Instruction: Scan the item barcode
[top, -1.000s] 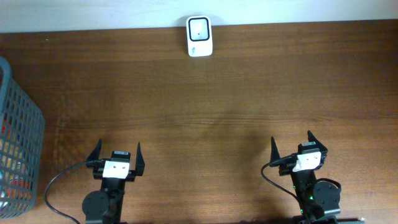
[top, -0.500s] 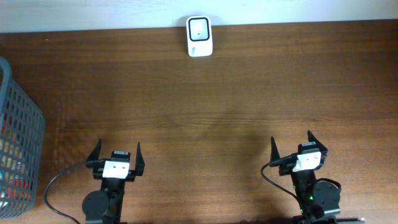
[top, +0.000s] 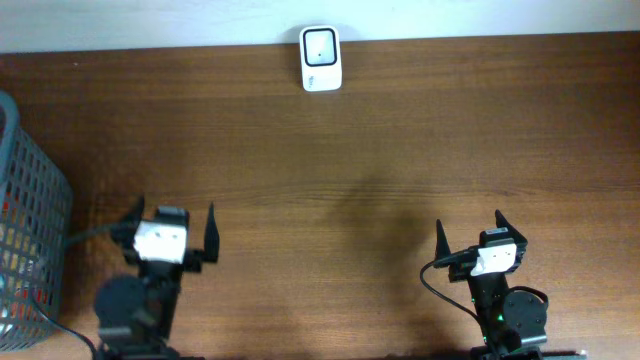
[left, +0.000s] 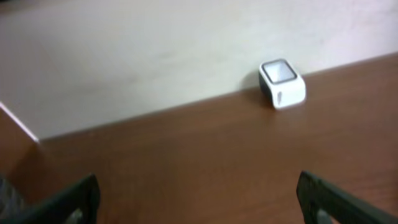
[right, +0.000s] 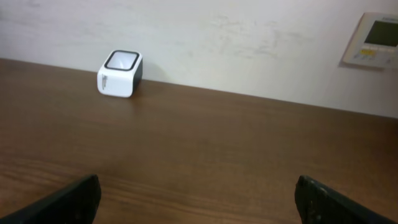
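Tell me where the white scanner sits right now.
In the overhead view the white scanner sits at the far edge of the table, against the wall, about midway across, far ahead of the left gripper and right gripper.

Overhead straight down on table (top: 400, 150), wrist views low, forward-facing, sharing white scanner (left: 283, 84) (far edge)
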